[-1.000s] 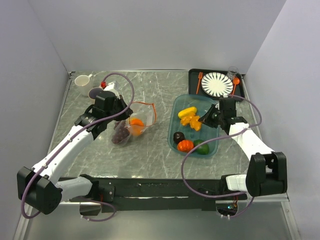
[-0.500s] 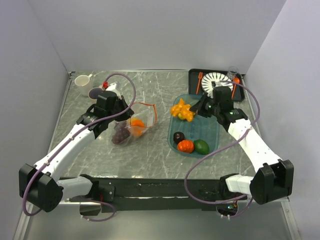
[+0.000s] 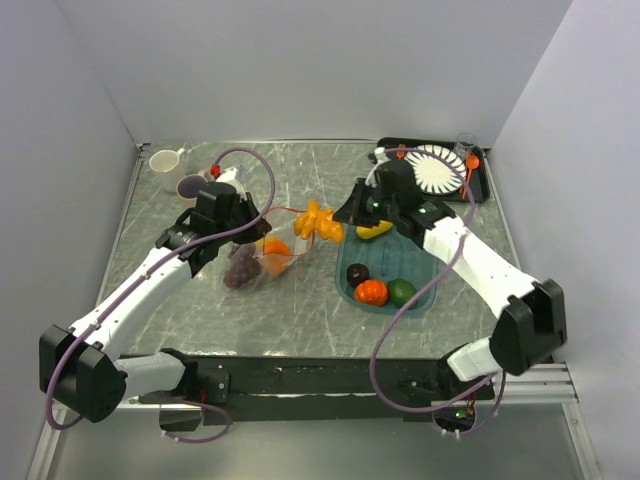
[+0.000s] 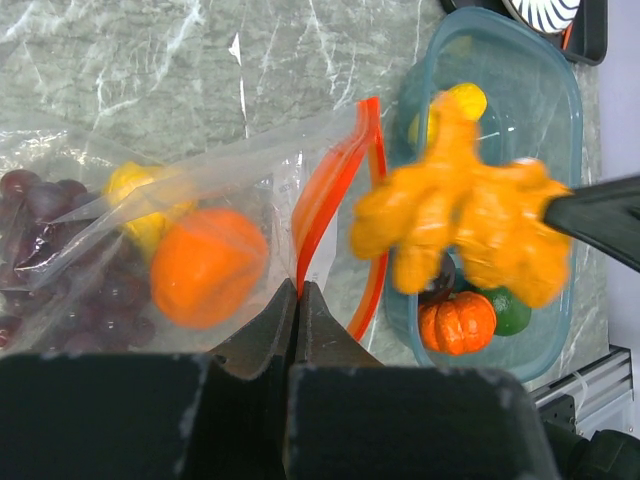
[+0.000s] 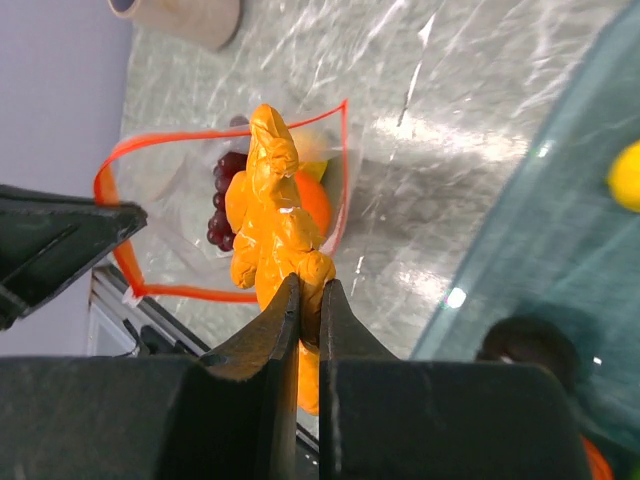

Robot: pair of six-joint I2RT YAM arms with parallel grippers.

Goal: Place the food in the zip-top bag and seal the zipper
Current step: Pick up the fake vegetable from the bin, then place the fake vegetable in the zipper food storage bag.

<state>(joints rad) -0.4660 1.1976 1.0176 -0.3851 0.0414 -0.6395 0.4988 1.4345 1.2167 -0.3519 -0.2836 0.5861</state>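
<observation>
Centre of top view: right gripper [image 5: 308, 300] clamps a knobbly orange toy [image 3: 318, 222] just beside the zip-top bag [image 4: 230, 160] mouth; left gripper [image 4: 298, 300] pinches the bag's rim. Risk: wide lobes snag the floppy zipper [image 4: 335, 180], fold the mouth shut, toy drops on the table [image 3: 300, 310]

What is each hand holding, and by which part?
Right hand pinches one end of the orange knobby toy; left hand pinches the clear bag at its mouth edge.
</observation>
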